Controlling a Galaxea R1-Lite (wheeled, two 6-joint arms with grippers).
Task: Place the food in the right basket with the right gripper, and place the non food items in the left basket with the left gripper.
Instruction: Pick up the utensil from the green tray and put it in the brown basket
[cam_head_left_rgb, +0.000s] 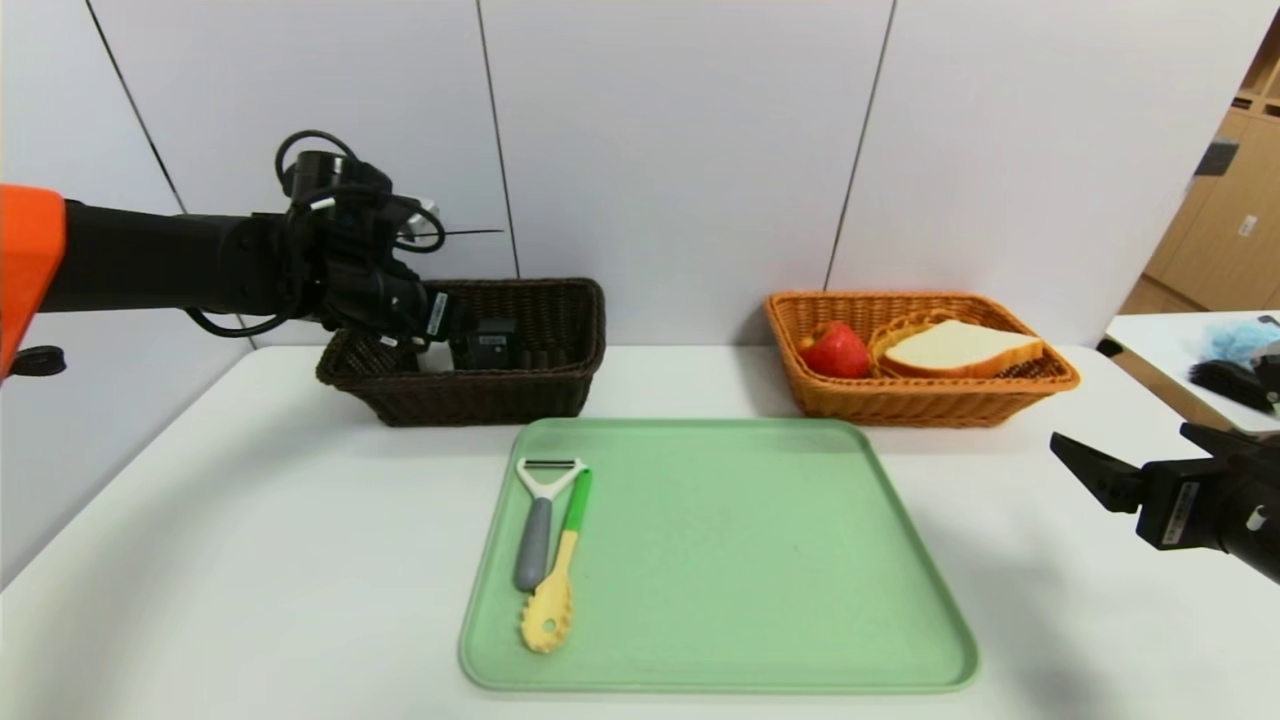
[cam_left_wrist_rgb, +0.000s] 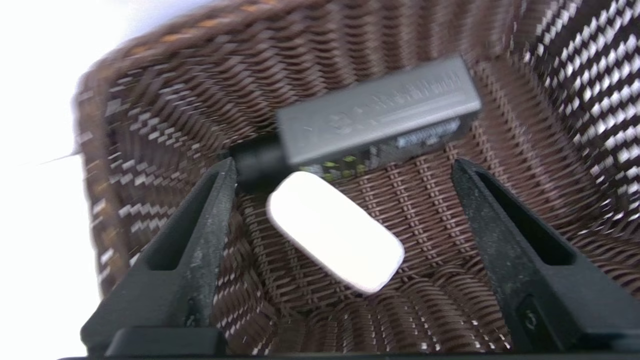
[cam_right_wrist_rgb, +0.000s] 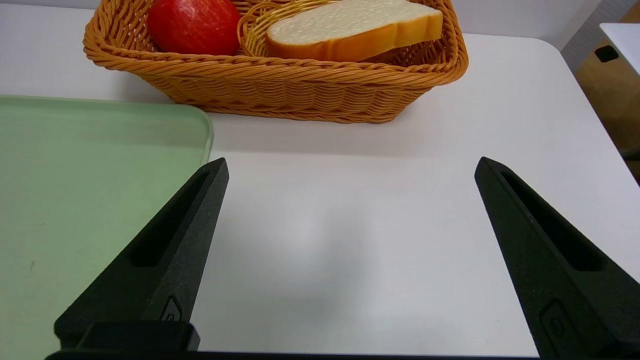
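Note:
My left gripper (cam_head_left_rgb: 425, 325) is open over the dark brown left basket (cam_head_left_rgb: 500, 398). In the left wrist view the gripper (cam_left_wrist_rgb: 344, 167) has its fingers wide apart around a white oblong item (cam_left_wrist_rgb: 335, 230) that touches neither finger. A grey box-shaped device (cam_left_wrist_rgb: 375, 112) lies behind it in the basket (cam_left_wrist_rgb: 150, 125). A grey-handled peeler (cam_head_left_rgb: 540, 520) and a yellow and green pasta spoon (cam_head_left_rgb: 560, 575) lie on the green tray (cam_head_left_rgb: 750, 560). The orange right basket (cam_head_left_rgb: 930, 400) holds a red apple (cam_head_left_rgb: 835, 352) and a bread slice (cam_head_left_rgb: 960, 348). My right gripper (cam_head_left_rgb: 1130, 455) is open and empty above the table, right of the tray.
The wall stands close behind both baskets. A second table (cam_head_left_rgb: 1150, 340) at the far right carries blue and black items. In the right wrist view the gripper (cam_right_wrist_rgb: 351, 165) is over bare white table, with the tray's corner (cam_right_wrist_rgb: 195, 125) and the orange basket (cam_right_wrist_rgb: 280, 85) ahead.

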